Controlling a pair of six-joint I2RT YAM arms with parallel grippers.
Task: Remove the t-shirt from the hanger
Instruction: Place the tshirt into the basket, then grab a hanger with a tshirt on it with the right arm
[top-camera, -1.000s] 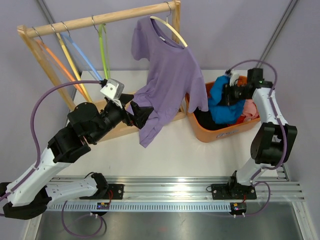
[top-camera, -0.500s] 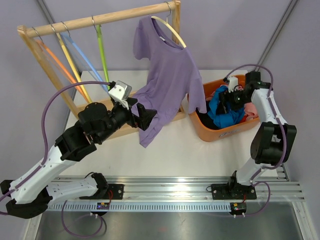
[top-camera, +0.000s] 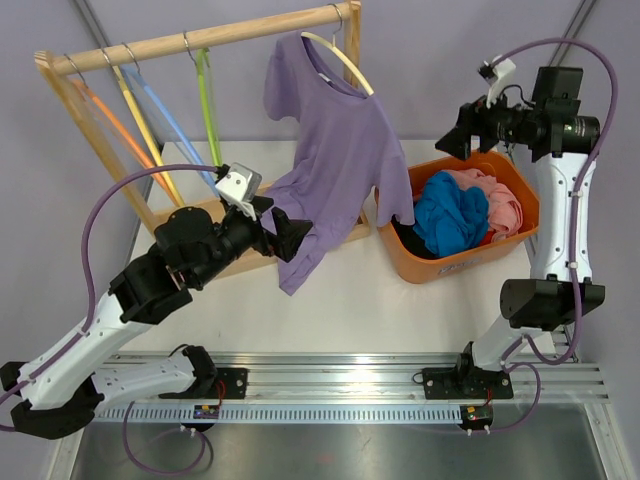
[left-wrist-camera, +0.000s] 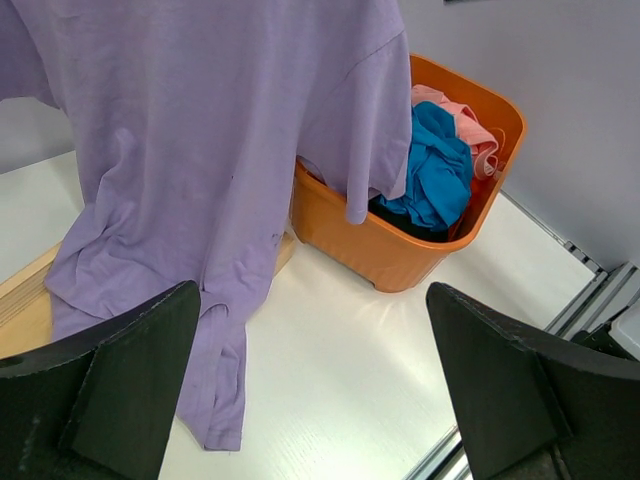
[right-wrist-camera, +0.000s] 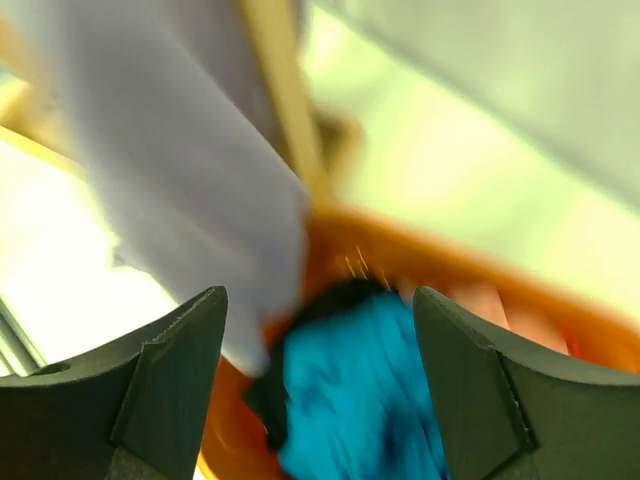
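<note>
- The left gripper has its fingers spread wide with nothing between them. It hovers near the lower hem of the t-shirt, which hangs at about 1 o'clock from it in the top view.
- The right gripper is also wide and empty. It is raised above the orange bin, facing 9 o'clock toward the shirt's sleeve.
- The t-shirt hangs on the wooden hanger, which is hooked at the rail's right end, at 12 o'clock in the top view.
- By my judgement nothing is done yet, as neither gripper holds cloth. The grasp, the pull off the hanger and freeing the neck all remain.
</note>
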